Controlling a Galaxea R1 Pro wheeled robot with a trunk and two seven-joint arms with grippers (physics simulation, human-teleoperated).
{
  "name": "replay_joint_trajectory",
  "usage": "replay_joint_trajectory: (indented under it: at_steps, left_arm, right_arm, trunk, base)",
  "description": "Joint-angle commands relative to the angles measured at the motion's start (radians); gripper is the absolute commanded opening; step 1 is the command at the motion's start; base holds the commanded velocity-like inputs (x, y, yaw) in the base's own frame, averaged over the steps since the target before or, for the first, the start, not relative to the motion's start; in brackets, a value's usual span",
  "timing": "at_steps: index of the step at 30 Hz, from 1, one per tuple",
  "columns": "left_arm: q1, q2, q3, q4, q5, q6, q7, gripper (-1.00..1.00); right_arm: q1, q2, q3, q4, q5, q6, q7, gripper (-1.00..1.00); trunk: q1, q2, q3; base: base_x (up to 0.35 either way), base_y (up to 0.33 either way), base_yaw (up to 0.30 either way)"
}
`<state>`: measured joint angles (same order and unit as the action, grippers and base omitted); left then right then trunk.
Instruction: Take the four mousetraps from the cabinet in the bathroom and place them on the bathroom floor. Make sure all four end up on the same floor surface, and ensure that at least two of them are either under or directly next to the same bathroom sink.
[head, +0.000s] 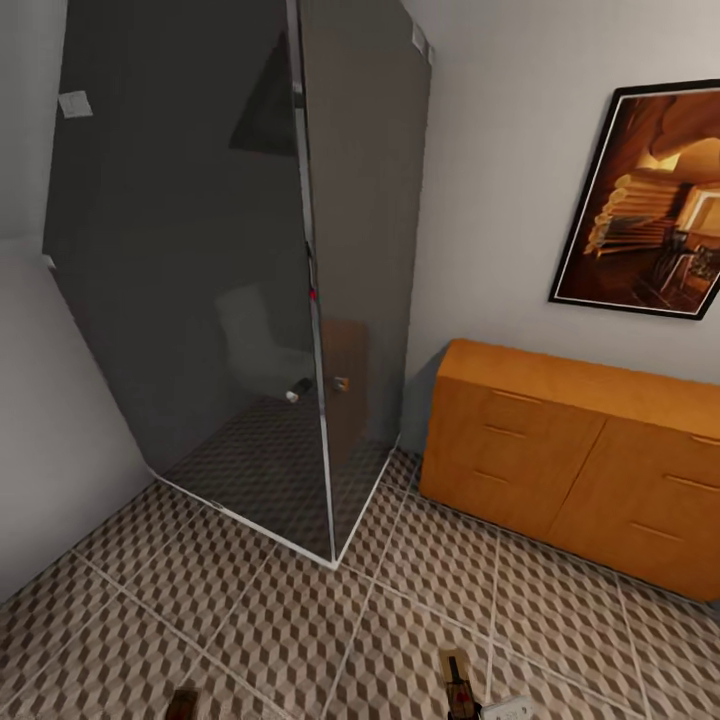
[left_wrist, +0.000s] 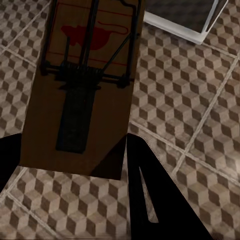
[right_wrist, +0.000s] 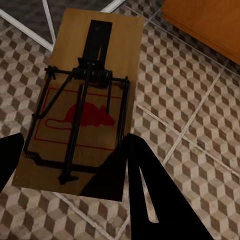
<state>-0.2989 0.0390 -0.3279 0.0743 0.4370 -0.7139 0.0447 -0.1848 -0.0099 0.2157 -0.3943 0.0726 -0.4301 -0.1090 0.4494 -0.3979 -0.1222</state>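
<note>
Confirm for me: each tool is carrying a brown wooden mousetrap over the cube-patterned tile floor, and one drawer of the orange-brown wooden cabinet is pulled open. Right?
Not quite. The head view shows the long orange-brown wooden cabinet with every visible drawer front shut. The rest stands: the left tool holds a flat brown wooden mousetrap, the right tool another, both above the cube-patterned tile floor.

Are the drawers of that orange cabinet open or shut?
Shut, as far as visible. In the head view every drawer front on the cabinet sits flush; its right end is cut off.
</note>
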Motion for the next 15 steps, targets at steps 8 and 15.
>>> replay_joint_trajectory:
  at_steps: [8,15]
  left_arm:
    - [-0.002,-0.001,-0.008,0.004,-0.003,-0.004,0.010,-1.00]
    - [-0.002,-0.001,-0.008,0.004,-0.003,-0.004,0.010,-1.00]
  right_arm:
    - [0.000,-0.001,0.005,0.000,0.004,-0.002,-0.006,-1.00]
    - [-0.001,-0.001,0.005,0.000,0.004,-0.001,-0.006,-1.00]
  trunk:
    - [0.001,-0.002,-0.002]
    - [0.001,-0.002,-0.002]
  base:
    - [0.000,0.000,0.290]
    - [0.000,0.000,0.290]
